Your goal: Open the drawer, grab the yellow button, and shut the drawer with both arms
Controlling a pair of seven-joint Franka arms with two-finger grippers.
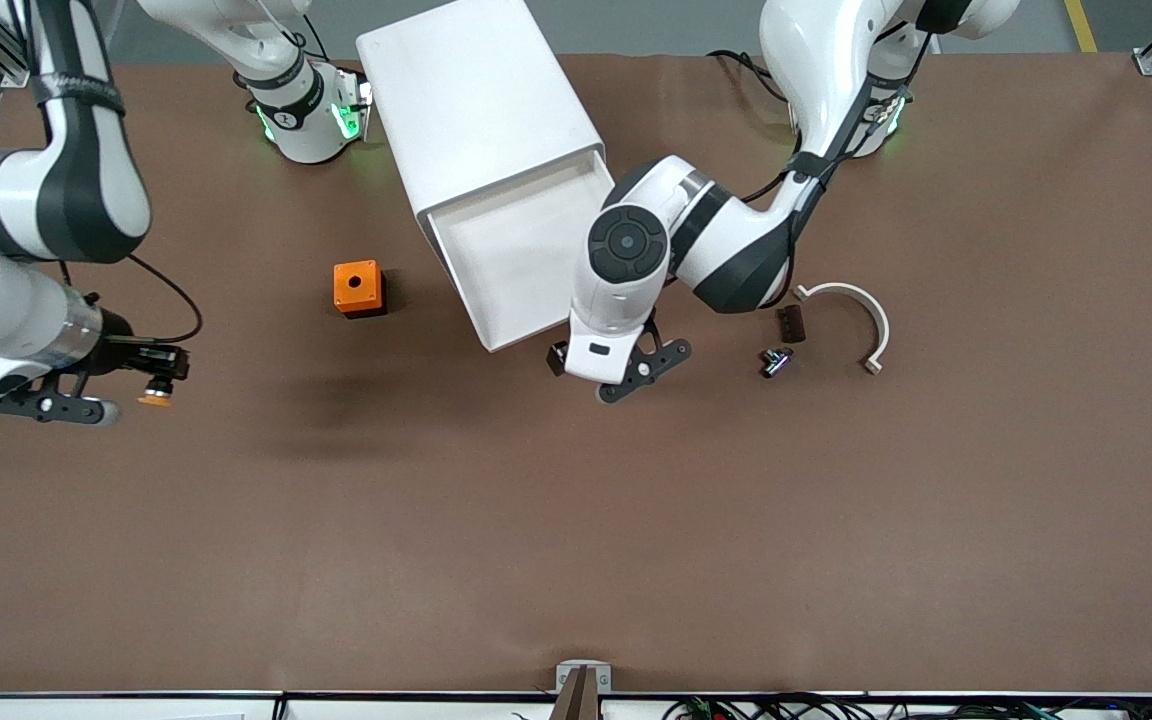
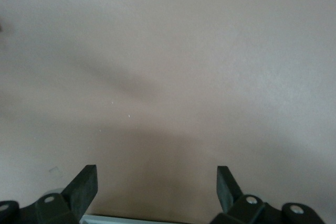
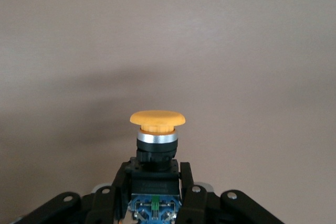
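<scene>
The wide white top drawer [image 1: 526, 262] stands pulled out — its front just beside the left gripper [image 1: 626, 385], jaws spread and empty over the brown desk [image 1: 576, 540]. The right gripper [image 1: 141, 385] is moving well apart from it, jaws pinching the small orange-capped button [image 3: 157, 129].

Setting: robotics lab bench.
Surface: brown matte table [image 1: 576, 520] edged by aluminium framing posts at the corners.
Machines: two white jointed arms [image 1: 36, 200] bolted at the table's edge, bases lit green.
Wiring: loose black cables [image 1: 746, 70] by the bases and along the camera-side edge.
Props: white cabinet [image 1: 476, 100], orange cube [image 1: 357, 288], small loose test parts.
</scene>
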